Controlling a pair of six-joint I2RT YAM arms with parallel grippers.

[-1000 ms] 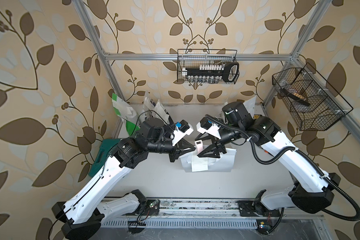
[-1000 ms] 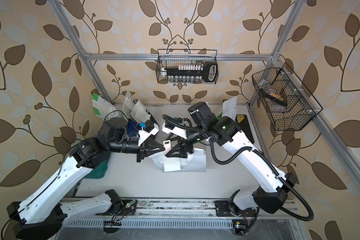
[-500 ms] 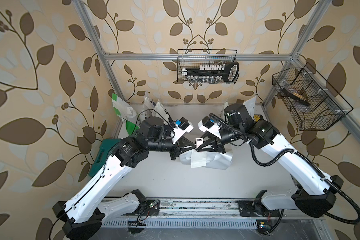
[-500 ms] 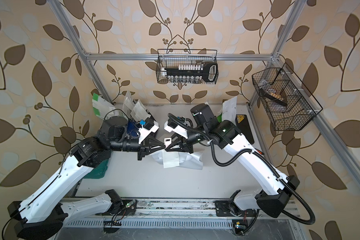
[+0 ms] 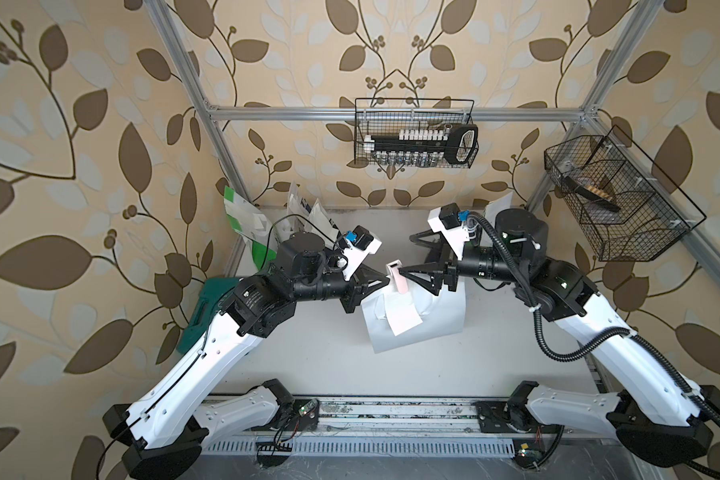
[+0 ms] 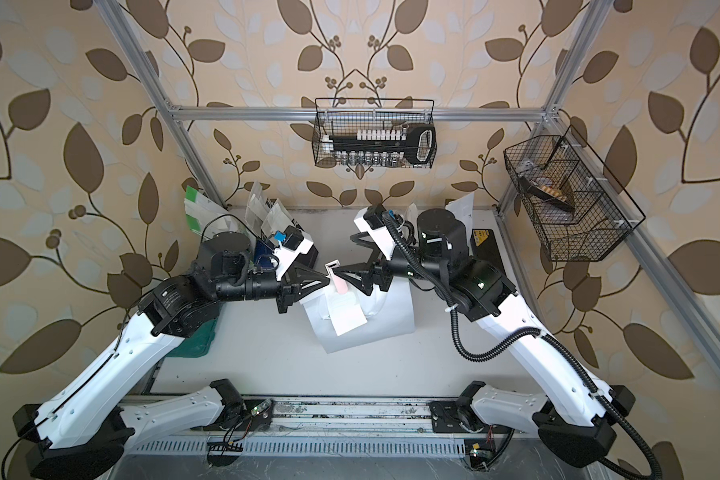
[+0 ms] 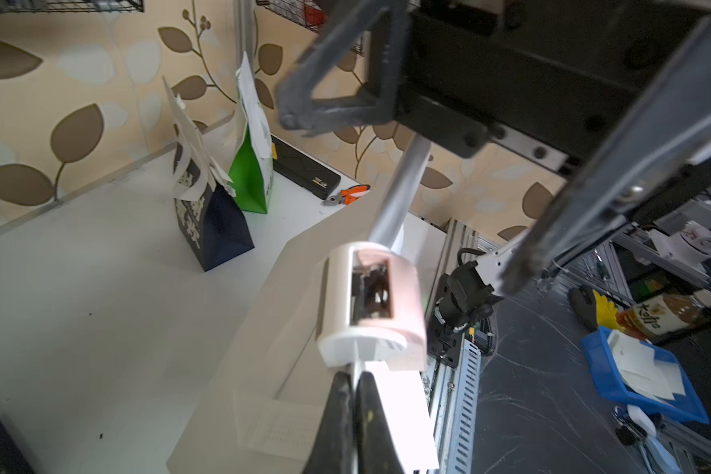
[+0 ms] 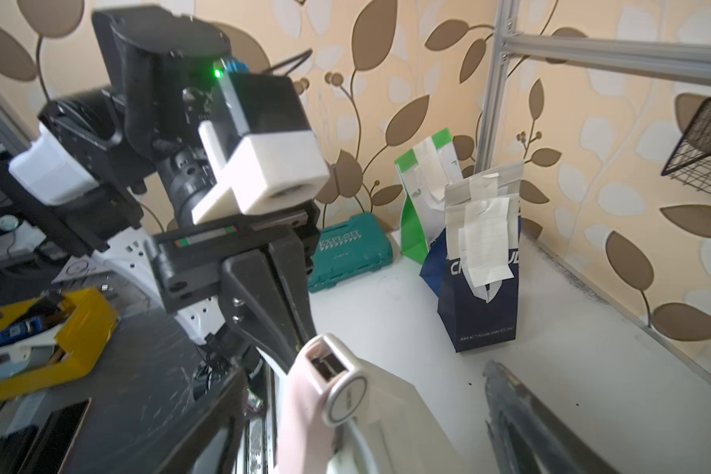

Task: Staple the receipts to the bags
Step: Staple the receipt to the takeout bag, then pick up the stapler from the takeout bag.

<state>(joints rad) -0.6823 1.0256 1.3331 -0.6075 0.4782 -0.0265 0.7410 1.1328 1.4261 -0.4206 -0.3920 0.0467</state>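
A pink-and-white stapler (image 5: 396,276) (image 6: 336,278) (image 7: 370,303) (image 8: 325,381) hangs above mid-table. My left gripper (image 5: 387,281) (image 6: 328,279) (image 7: 354,381) is shut on a thin white strip at the stapler's end. My right gripper (image 5: 408,255) (image 6: 346,254) (image 8: 370,418) faces it, open, one finger on each side of the stapler. Below them a plain white bag (image 5: 437,316) (image 6: 387,316) (image 7: 255,349) lies tilted, its top edge raised to the stapler. A receipt (image 5: 403,318) (image 6: 348,318) (image 7: 284,431) lies on it. How paper and stapler join is hidden.
Bags bearing receipts stand at the back left: a green-and-white one (image 5: 246,224) (image 8: 419,197) and a navy one (image 8: 485,287). Two more bags (image 7: 210,221) stand at the back right by a black case (image 6: 485,245) and orange pliers (image 7: 349,193). A teal tool case (image 5: 202,307) lies left.
The right gripper squeezed in on the stapler, then opened wide again. The white bag, flat a second ago, was pulled up and crumpled and now lies tilted. The left gripper stayed shut.
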